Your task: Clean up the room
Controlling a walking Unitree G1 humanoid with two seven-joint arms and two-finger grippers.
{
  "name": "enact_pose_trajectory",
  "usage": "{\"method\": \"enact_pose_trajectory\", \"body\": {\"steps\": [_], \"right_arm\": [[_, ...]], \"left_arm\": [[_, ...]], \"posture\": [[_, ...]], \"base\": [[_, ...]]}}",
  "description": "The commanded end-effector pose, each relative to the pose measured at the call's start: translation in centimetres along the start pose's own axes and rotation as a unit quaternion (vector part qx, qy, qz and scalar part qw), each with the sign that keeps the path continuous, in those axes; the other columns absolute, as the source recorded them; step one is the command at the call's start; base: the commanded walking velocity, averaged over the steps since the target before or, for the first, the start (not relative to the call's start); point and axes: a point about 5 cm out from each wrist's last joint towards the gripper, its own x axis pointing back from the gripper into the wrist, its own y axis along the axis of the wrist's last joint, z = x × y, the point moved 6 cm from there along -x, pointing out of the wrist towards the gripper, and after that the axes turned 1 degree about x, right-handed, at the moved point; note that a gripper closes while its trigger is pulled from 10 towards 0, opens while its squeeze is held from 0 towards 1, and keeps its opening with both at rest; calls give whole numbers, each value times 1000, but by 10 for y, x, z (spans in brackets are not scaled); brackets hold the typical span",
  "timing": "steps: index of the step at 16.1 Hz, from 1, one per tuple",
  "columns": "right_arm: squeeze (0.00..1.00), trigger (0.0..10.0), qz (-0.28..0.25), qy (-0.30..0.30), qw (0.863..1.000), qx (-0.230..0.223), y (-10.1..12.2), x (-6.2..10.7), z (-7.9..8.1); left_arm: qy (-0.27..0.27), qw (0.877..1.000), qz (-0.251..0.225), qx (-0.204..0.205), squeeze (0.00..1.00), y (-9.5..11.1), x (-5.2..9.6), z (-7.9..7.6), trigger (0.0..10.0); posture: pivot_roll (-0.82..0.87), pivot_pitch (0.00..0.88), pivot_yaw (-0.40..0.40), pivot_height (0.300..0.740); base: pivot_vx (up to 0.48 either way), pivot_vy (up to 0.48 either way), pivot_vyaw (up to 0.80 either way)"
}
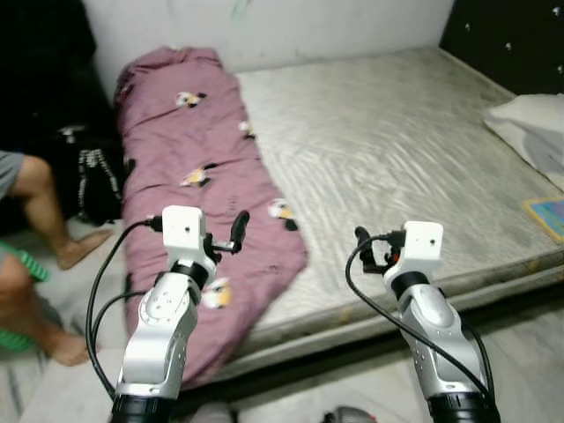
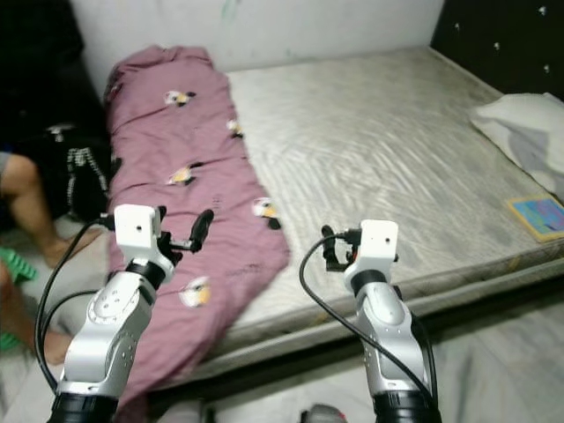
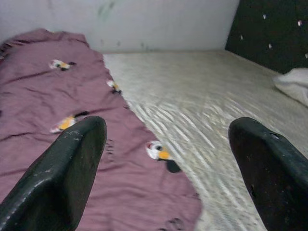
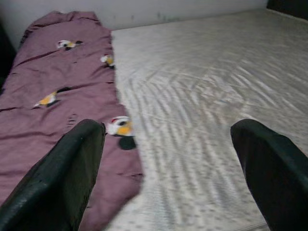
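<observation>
A mauve blanket (image 1: 189,141) printed with small penguins lies lengthwise along the left side of a bare grey mattress (image 1: 397,141), and its near end hangs over the front edge. Both arms are raised in front of the bed. My left gripper (image 1: 231,236) hovers over the near end of the blanket, open and holding nothing. In the left wrist view its fingers (image 3: 72,159) stand wide apart above the blanket (image 3: 43,101). My right gripper (image 1: 368,251) is open above the mattress's front edge, right of the blanket; its fingers (image 4: 77,163) frame blanket and mattress (image 4: 207,86).
A white pillow (image 1: 533,123) and a colourful flat book (image 1: 548,214) lie at the mattress's right side. A person's bare legs (image 1: 44,203) are at the left, by a black bag (image 1: 88,176) and a green item (image 1: 22,264). A dark wall (image 1: 511,35) stands behind the pillow.
</observation>
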Motion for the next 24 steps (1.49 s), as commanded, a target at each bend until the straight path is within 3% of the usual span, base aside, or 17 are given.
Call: {"method": "enact_pose_trajectory", "body": {"steps": [1,14,18,20,24], "right_arm": [[0,10000,-14,16,1000,-4,9,-2,10],[0,10000,-14,18,1000,1,12,-5,11],[0,10000,-27,20,999,0,19,-3,11],[0,10000,-28,19,999,-2,19,-2,10],[0,10000,-41,23,999,-7,24,-1,12]], "left_arm": [[19,1000,-7,-16,0,5,2,11,10000],[46,998,-14,-36,0,9,4,18,10000],[74,995,-18,-60,0,14,10,24,10000],[73,996,-10,-52,0,9,16,25,10000],[93,994,-13,-53,0,13,16,34,10000]], "posture": [[-37,0,0,740],[-29,0,-1,740],[-22,0,-11,740],[-18,0,-14,740],[-18,0,-11,740]], "base": [[0,0,0],[0,0,38],[0,0,0],[0,0,0],[0,0,0]]}}
